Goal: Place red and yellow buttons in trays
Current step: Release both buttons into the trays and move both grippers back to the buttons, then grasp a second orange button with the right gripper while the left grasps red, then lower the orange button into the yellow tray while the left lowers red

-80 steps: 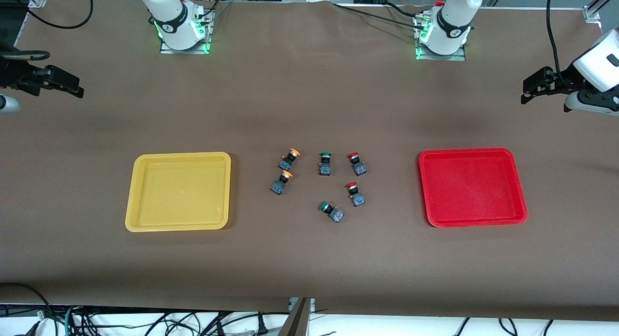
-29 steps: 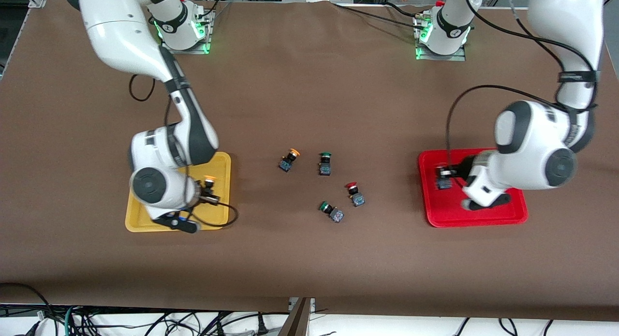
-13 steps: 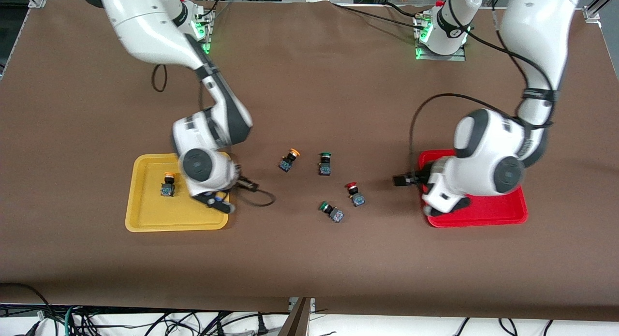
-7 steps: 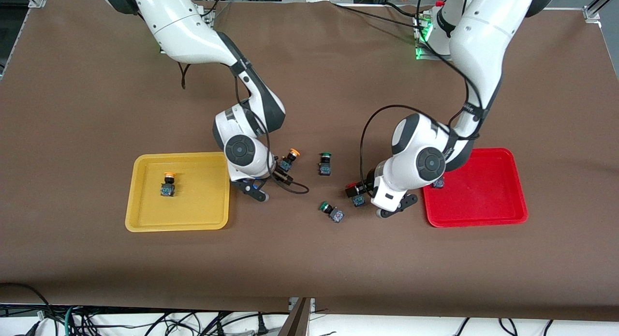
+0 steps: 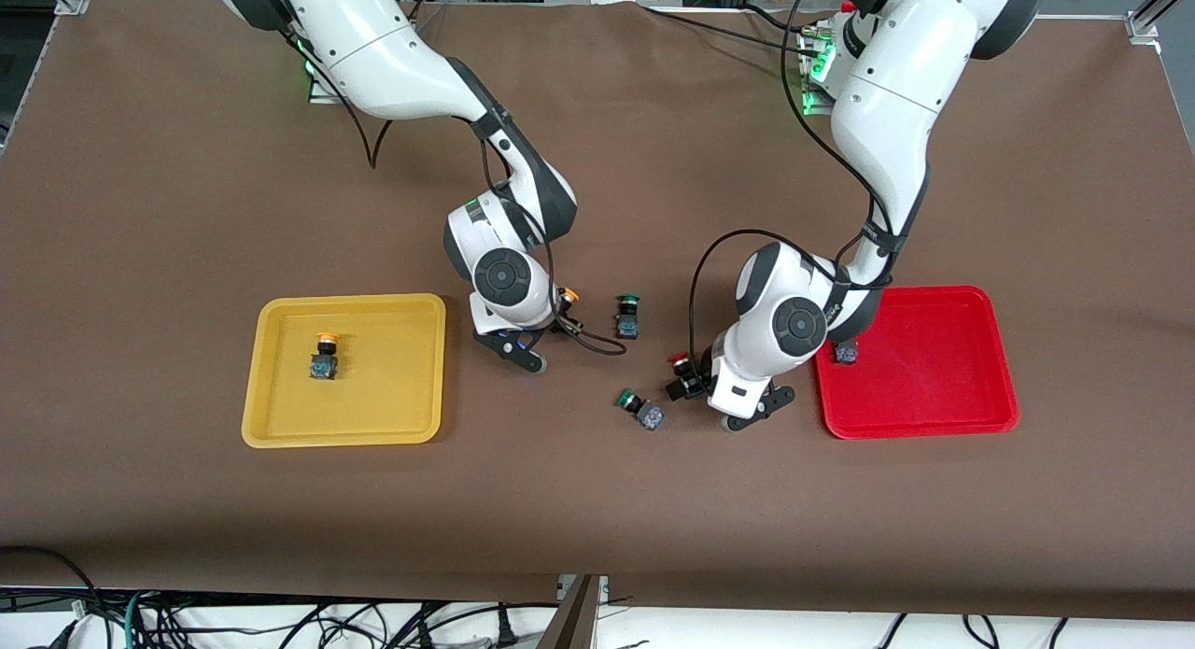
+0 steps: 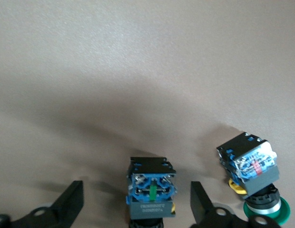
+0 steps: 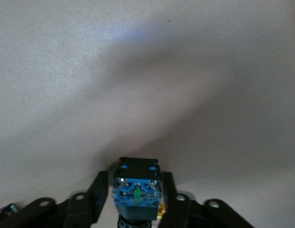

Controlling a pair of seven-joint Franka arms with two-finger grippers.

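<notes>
A yellow button (image 5: 324, 355) stands in the yellow tray (image 5: 392, 397). A second yellow button (image 5: 568, 296) is on the table, and my right gripper (image 5: 551, 320) is down on it. In the right wrist view its fingers (image 7: 97, 194) press in on the blue base (image 7: 136, 190). A button (image 5: 847, 353) sits in the red tray (image 5: 934, 378), its cap hidden by the arm. My left gripper (image 5: 686, 385) is down at the red button (image 5: 677, 359). In the left wrist view it is open (image 6: 137, 190), fingers wide on either side of the base (image 6: 151, 187).
Two green-capped buttons lie on the table. One (image 5: 627, 315) is between the two grippers, farther from the front camera. The other (image 5: 640, 410) is beside my left gripper and also shows in the left wrist view (image 6: 254, 175). Brown table surrounds both trays.
Both arms have come from their trays to the middle of the table and lowered. My right gripper has closed in on the second yellow button. My left gripper straddles the red one.
</notes>
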